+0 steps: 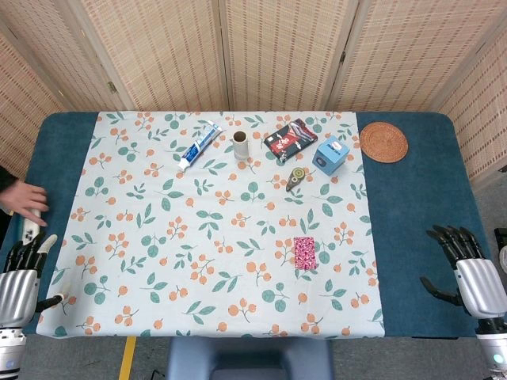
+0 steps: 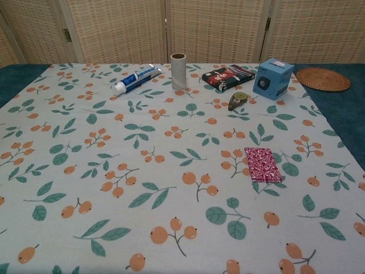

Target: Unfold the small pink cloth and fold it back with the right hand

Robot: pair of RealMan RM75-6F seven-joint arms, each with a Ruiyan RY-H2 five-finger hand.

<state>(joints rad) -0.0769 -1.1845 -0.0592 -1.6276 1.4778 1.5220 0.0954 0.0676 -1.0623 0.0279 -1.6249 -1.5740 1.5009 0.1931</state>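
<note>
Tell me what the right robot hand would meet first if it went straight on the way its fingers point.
Probably nothing: the right robot hand points toward the far edge over bare blue table. The woven coaster lies far ahead, seemingly left of that line, though depth is unclear.

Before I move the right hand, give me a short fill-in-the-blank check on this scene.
1. The pink cloth lies ____ on the tablecloth.
2. The right hand holds ____.
3. The cardboard tube stands between the toothpaste tube and the ____ packet.
4. The woven coaster sits on the ____ table cover.

Missing: folded; nothing; black; blue
</note>
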